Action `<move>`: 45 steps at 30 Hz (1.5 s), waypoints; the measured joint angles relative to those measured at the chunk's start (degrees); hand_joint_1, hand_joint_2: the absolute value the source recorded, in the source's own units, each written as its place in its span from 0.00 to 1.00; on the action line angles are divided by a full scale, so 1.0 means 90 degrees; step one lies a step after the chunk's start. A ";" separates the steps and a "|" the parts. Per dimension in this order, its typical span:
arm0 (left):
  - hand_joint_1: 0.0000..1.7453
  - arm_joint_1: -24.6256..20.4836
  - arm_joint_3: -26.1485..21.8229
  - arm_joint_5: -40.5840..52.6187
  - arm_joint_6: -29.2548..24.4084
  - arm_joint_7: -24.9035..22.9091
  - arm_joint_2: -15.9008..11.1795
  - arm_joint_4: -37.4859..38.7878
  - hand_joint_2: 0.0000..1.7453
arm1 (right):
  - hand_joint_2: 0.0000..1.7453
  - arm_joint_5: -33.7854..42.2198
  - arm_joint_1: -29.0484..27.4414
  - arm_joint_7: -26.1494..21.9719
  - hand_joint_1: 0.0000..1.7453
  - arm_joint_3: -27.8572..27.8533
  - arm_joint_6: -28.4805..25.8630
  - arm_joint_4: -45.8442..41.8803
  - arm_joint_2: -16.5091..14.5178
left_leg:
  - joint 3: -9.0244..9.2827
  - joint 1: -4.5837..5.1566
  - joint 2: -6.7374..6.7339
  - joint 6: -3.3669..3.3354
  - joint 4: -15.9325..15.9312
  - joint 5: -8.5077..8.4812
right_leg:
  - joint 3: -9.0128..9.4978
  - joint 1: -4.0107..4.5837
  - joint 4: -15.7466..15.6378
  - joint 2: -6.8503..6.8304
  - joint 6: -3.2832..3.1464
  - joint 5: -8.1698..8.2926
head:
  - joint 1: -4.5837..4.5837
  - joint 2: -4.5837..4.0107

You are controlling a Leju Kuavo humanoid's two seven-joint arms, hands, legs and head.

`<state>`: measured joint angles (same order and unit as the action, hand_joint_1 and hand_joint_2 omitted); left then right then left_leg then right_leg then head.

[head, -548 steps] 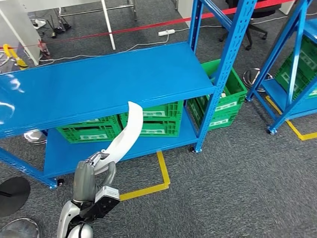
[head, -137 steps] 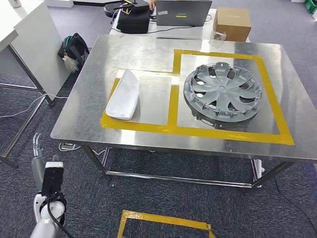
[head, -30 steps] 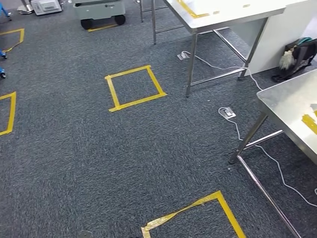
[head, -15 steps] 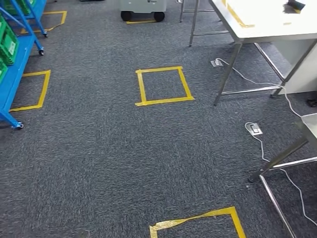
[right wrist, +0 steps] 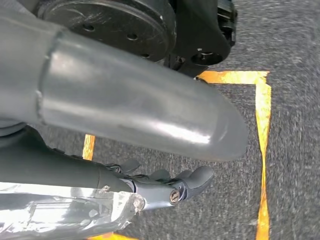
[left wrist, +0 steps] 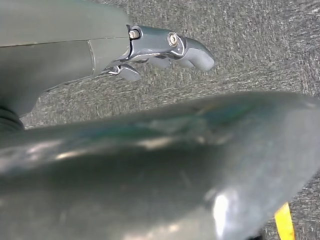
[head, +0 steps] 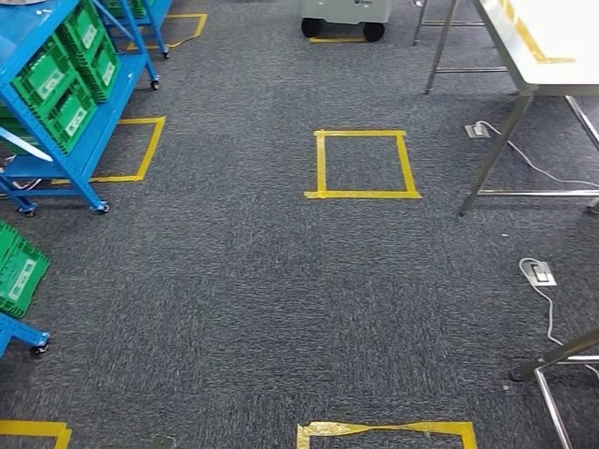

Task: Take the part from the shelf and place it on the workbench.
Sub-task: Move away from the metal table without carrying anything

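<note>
we see our left hand (left wrist: 166, 47) and right hand (right wrist: 170, 187) hanging over grey carpet (head: 233, 281), fingers loosely apart, holding nothing. the blue shelf (head: 84, 140) with green crates (head: 67, 84) stands left; a bench (head: 544, 47) right.

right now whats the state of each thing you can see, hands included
left hand: holds nothing, over the carpet
right hand: holds nothing, over the carpet
green crates: stowed on the blue shelf
workbench: standing, yellow tape on its top
floor socket: cable plugged in
grey cart: parked on the carpet
</note>
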<state>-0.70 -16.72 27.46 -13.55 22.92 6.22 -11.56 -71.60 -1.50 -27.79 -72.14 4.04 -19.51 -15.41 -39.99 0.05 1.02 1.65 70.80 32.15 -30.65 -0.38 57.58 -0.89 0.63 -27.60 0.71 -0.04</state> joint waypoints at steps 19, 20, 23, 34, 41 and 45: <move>0.00 -0.0005 -0.0005 0.0096 -0.0010 -0.0021 -0.0003 0.0000 0.00 | 0.00 -0.0172 -0.0028 0.0019 0.00 -0.0103 0.0176 -0.0274 -0.0098 | 0.0891 -0.0016 0.0400 -0.0279 -0.1560 -0.0721 | -0.0495 -0.0004 0.1095 0.0237 0.0224 -0.0371 | -0.0087 0.0000; 0.00 -0.0008 -0.0005 0.0101 -0.0012 -0.0021 -0.0002 0.0000 0.00 | 0.00 -0.0181 -0.0026 0.0018 0.00 -0.0109 0.0191 -0.0294 -0.0105 | 0.0892 -0.0010 0.0490 -0.0260 -0.1547 -0.0716 | -0.0313 -0.0022 0.0653 0.0384 0.0206 -0.0180 | -0.0084 0.0000; 0.00 -0.0001 -0.0006 0.0115 -0.0016 -0.0021 -0.0001 0.0001 0.00 | 0.00 -0.0200 -0.0020 0.0017 0.00 -0.0141 0.0219 -0.0343 -0.0137 | 0.0842 -0.0025 0.0705 -0.0147 -0.1542 -0.0744 | -0.0069 -0.0028 0.0128 0.0600 0.0160 -0.0055 | -0.0082 0.0000; 0.00 0.0034 -0.0021 0.0125 -0.0035 -0.0021 -0.0010 0.0002 0.00 | 0.00 -0.0219 -0.0046 0.0018 0.00 -0.0161 0.0255 -0.0458 -0.0216 | 0.0318 -0.0008 -0.0172 0.0051 -0.0439 -0.0392 | 0.0012 0.0004 0.0032 -0.0348 -0.0028 -0.0027 | 0.0020 0.0000; 0.00 0.0018 -0.0025 0.0135 -0.0038 -0.0021 -0.0008 0.0004 0.00 | 0.00 -0.0264 -0.0023 0.0017 0.00 -0.0167 0.0344 -0.0548 -0.0249 | 0.0877 0.0020 -0.0368 -0.0177 -0.1597 -0.0732 | 0.0096 0.0080 0.0110 -0.0606 0.0174 -0.0210 | -0.0010 0.0000; 0.00 0.0003 -0.0032 0.0146 -0.0044 -0.0021 -0.0014 0.0005 0.00 | 0.00 -0.0317 -0.0045 0.0018 0.00 -0.0210 0.0394 -0.0596 -0.0265 | 0.0871 -0.0016 -0.0062 -0.0273 -0.1608 -0.0768 | -0.0535 0.0038 0.1524 0.0041 0.0257 -0.0927 | -0.0078 0.0000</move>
<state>-0.68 -17.00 28.78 -13.94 22.73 6.09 -11.52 -74.45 -1.91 -27.63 -74.03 7.59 -24.87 -17.80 -32.15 -0.09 0.46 -0.80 56.33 25.24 -35.47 -0.04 71.29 -0.53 2.95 -35.94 0.01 -0.04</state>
